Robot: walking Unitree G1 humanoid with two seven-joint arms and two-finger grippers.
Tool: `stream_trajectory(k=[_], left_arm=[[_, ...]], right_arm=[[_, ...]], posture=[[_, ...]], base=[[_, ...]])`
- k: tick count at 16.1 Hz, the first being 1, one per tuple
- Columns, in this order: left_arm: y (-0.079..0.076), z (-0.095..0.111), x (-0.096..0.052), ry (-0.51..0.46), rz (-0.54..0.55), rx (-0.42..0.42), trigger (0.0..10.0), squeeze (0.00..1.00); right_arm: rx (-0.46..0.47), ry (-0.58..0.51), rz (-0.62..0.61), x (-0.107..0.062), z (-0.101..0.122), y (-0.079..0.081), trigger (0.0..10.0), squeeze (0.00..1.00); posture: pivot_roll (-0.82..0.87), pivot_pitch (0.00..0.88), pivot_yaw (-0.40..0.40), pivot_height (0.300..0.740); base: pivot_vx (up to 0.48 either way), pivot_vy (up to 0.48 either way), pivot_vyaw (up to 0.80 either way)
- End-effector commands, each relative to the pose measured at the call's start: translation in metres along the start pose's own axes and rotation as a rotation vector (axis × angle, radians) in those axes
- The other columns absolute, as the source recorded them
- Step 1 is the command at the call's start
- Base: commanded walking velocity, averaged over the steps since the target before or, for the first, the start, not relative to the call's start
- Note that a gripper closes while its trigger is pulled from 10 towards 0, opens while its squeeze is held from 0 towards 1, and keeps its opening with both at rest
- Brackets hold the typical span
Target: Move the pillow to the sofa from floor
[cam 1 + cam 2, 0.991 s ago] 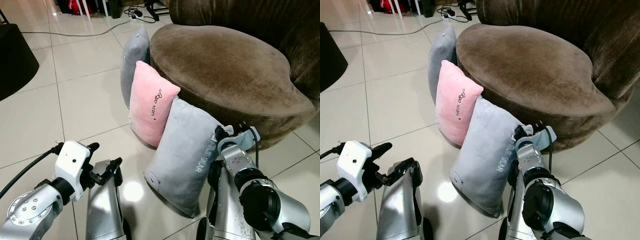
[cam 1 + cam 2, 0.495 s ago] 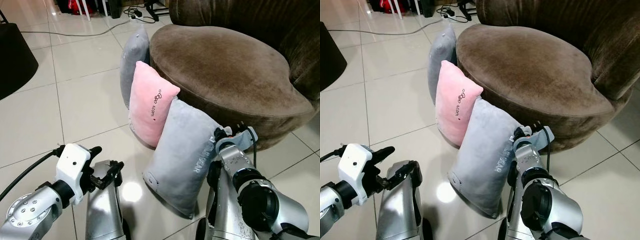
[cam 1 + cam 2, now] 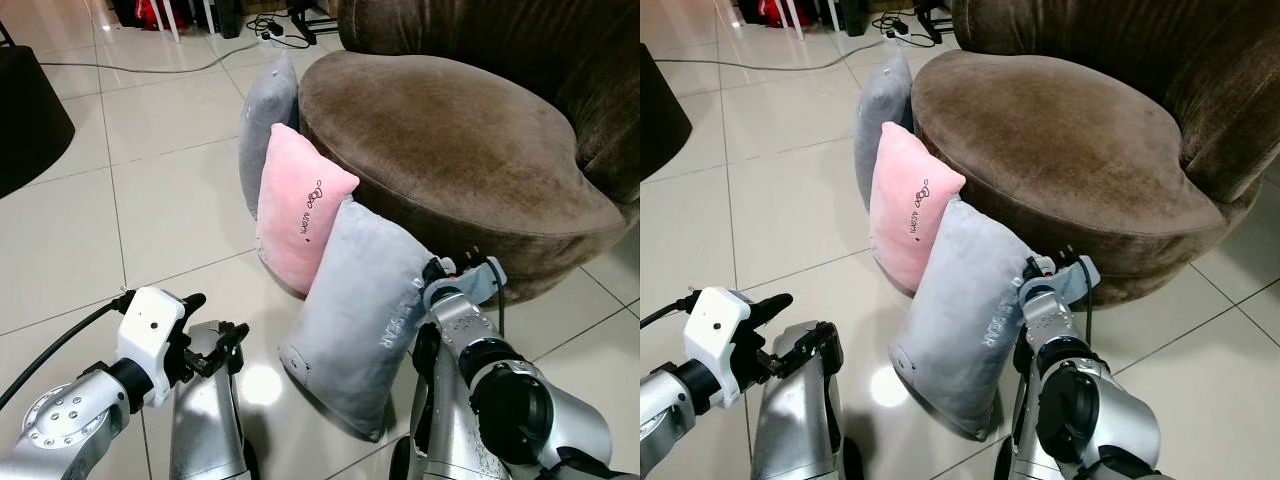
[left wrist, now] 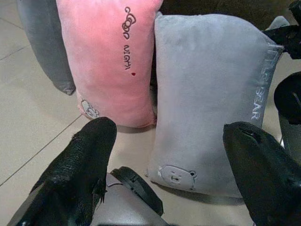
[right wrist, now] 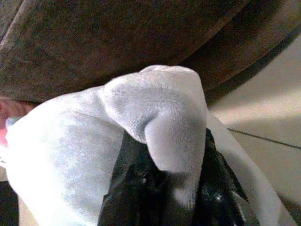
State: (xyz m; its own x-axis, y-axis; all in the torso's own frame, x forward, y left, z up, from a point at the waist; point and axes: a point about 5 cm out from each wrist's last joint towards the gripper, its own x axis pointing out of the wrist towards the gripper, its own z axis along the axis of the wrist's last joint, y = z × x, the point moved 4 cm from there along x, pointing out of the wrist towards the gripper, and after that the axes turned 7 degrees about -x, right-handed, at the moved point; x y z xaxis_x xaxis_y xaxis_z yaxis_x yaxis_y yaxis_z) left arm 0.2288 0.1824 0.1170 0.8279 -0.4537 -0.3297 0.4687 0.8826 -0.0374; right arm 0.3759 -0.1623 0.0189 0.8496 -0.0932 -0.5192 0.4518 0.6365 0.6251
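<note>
Grey pillow (image 3: 365,320): plush, rectangular, with a small bear face near its lower corner and pale lettering along one edge. It stands tilted on the tiled floor (image 3: 170,200), leaning against the brown sofa (image 3: 450,140). Right claw (image 5: 162,188): pressed together, pinching the pillow's upper corner beside the sofa's rim. Left claw (image 4: 174,165): spread, low over the floor, short of the pillow. A pink pillow (image 3: 300,205) touches the grey one; another grey pillow (image 3: 265,125) stands behind. Open tile lies to the left.
</note>
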Motion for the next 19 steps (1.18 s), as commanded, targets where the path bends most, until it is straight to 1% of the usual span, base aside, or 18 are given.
stream_trajectory(k=[1, 3, 5, 6, 7, 8, 9, 10, 11, 13, 14, 15, 16, 17, 19], left_arm=[[0.0, 0.001, 0.003, -0.004, -0.001, 0.013, 10.0, 0.0], [0.003, 0.004, 0.007, -0.022, 0.013, 0.022, 10.0, 0.0], [0.01, 0.009, 0.015, -0.046, 0.03, 0.043, 10.0, 0.0], [0.012, 0.011, 0.016, -0.055, 0.039, 0.05, 10.0, 0.0], [0.018, 0.02, 0.018, -0.093, 0.082, 0.068, 10.0, 0.0], [0.021, 0.023, 0.018, -0.11, 0.101, 0.074, 10.0, 0.0], [0.027, 0.032, 0.017, -0.153, 0.156, 0.078, 10.0, 0.0], [0.029, 0.035, 0.014, -0.177, 0.19, 0.082, 10.0, 0.0], [0.03, 0.036, 0.013, -0.185, 0.206, 0.083, 10.0, 0.0], [0.028, 0.031, 0.014, -0.204, 0.253, 0.06, 10.0, 0.0], [0.028, 0.032, 0.018, -0.215, 0.275, 0.056, 10.0, 0.0], [0.032, 0.032, 0.022, -0.222, 0.307, 0.052, 10.0, 0.0], [0.034, 0.032, 0.023, -0.221, 0.327, 0.056, 10.0, 0.0], [0.036, 0.033, 0.029, -0.227, 0.352, 0.069, 10.0, 0.0], [0.034, 0.036, 0.032, -0.234, 0.345, 0.088, 10.0, 0.0]], right_arm=[[0.025, 0.021, 0.021, 0.0, -0.007, 0.004, 0.0, 0.0], [0.038, 0.021, 0.023, -0.001, -0.008, 0.0, 0.0, 0.0], [0.052, 0.022, 0.034, -0.001, -0.008, -0.001, 0.0, 0.0], [0.055, 0.021, 0.044, -0.001, -0.007, 0.0, 0.0, 0.0], [0.056, 0.01, 0.085, -0.001, -0.003, 0.005, 0.0, 0.0], [0.057, 0.005, 0.103, -0.001, -0.001, 0.007, 0.0, 0.0], [0.055, -0.021, 0.15, -0.003, 0.005, 0.015, 0.0, 0.0], [0.057, -0.052, 0.195, -0.008, 0.012, 0.02, 0.0, 0.0], [0.058, -0.068, 0.212, -0.012, 0.015, 0.021, 0.0, 0.0], [0.032, -0.128, 0.275, -0.039, 0.025, 0.024, 0.0, 0.0], [-0.006, -0.158, 0.317, -0.053, 0.031, 0.029, 0.0, 0.0], [-0.091, -0.186, 0.372, -0.066, 0.035, 0.04, 0.0, 0.0], [-0.139, -0.203, 0.401, -0.071, 0.038, 0.045, 0.0, 0.0], [-0.289, -0.277, 0.5, -0.087, 0.046, 0.068, 0.0, 0.0], [-0.31, -0.303, 0.534, -0.096, 0.05, 0.077, 0.0, 0.0]], posture=[[0.08, 0.0, 0.003, 0.375], [0.07, 0.0, 0.009, 0.375], [0.07, 0.0, 0.021, 0.375], [0.07, 0.0, 0.025, 0.375], [0.06, 0.0, 0.031, 0.375], [0.06, 0.0, 0.033, 0.375], [0.05, 0.0, 0.039, 0.375], [0.04, 0.0, 0.041, 0.375], [0.04, 0.0, 0.042, 0.375], [-0.01, 0.0, 0.06, 0.375], [-0.05, 0.0, 0.073, 0.375], [-0.07, 0.0, 0.088, 0.375], [-0.08, 0.0, 0.092, 0.375], [-0.09, 0.0, 0.102, 0.375], [-0.09, 0.0, 0.102, 0.375]], base=[[0.0, 0.0, 0.0], [0.0, 0.0, 0.0], [0.0, 0.0, 0.0], [0.0, 0.0, 0.0], [0.0, 0.0, 0.0], [0.0, 0.0, 0.0], [0.0, 0.0, 0.0], [0.0, 0.0, 0.0], [0.0, 0.0, 0.0], [0.0, 0.0, 0.0], [0.0, 0.0, 0.0], [0.0, 0.0, 0.0], [0.0, 0.0, 0.0], [0.0, 0.0, 0.0], [0.0, 0.0, 0.0]])
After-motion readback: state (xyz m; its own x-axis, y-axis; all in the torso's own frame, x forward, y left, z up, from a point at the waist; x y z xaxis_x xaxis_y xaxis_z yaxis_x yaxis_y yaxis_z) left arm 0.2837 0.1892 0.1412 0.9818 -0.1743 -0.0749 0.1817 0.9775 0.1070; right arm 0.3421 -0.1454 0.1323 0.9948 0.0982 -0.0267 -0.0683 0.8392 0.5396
